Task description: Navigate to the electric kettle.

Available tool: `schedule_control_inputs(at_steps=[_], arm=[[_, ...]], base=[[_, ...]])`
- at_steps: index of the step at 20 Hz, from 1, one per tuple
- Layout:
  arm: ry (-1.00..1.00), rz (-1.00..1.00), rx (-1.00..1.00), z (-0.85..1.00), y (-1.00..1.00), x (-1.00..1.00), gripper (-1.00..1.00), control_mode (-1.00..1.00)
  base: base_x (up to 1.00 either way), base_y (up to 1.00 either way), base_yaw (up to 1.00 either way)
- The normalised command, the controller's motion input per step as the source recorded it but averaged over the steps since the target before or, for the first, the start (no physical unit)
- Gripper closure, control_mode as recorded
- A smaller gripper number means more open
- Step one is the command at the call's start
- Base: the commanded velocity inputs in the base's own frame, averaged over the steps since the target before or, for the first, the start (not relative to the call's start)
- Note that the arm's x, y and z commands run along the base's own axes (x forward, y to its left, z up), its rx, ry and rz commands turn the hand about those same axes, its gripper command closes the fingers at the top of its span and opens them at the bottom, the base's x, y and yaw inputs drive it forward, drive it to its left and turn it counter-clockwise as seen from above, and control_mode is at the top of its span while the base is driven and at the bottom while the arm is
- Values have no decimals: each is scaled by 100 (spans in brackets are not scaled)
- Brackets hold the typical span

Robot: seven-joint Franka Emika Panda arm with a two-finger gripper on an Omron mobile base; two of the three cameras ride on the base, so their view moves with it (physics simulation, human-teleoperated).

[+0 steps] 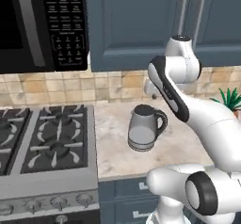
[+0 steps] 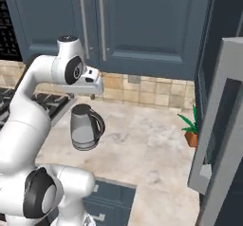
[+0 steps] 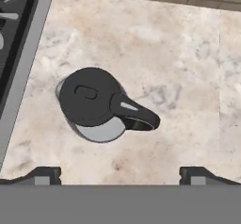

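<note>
silvery-grey kettle (image 1: 143, 132), dark lid, beige marbled counter (image 1: 115, 157)

Potted plant (image 1: 229, 99) cut by frame edge

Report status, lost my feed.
Gripper open, above counter. Electric kettle upright beside stove, directly ahead. Nothing in the way.

I saw a beige marble counter (image 1: 113, 157) beside the stove (image 1: 47, 143), the electric kettle (image 1: 143, 129) standing upright on it, a small potted plant (image 2: 191, 127) near the right end
</note>
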Motion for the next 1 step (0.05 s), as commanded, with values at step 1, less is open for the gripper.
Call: schedule_control_inputs(at_steps=[1], arm=[[0, 0, 0, 0, 0, 0, -100, 100]], base=[[85, 0, 0]])
